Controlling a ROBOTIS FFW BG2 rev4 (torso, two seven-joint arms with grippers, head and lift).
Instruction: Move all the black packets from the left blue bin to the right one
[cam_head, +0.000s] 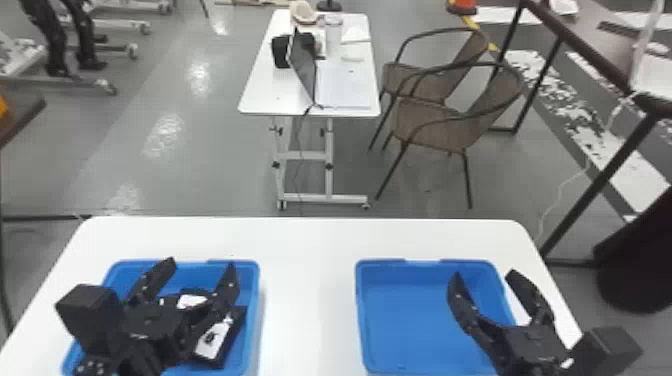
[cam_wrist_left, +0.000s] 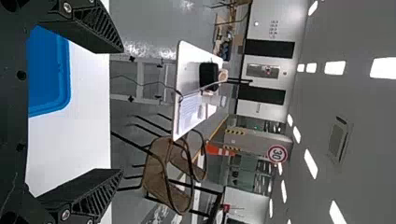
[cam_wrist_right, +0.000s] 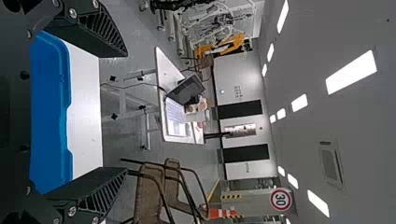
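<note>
White surface (cam_head: 305, 300): black packets (cam_head: 212, 340) lie in the left blue bin (cam_head: 254, 320) beneath the spread, unloaded left claw (cam_head: 200, 266); the right claw (cam_head: 484, 275) gapes too. Picking seems due: lower, then grip one.

- Bright indoor light comes from white ceiling panels (cam_wrist_left: 384, 68), which glare in both wrist views.
- The ceiling (cam_wrist_left: 355, 28) around them looks dim grey.
- In the head view, patches of reflected light shine on the glossy floor (cam_head: 200, 150).
- The white surface (cam_head: 310, 250) is brightly lit; soft shading lies inside the right blue bin (cam_head: 410, 320).
</note>
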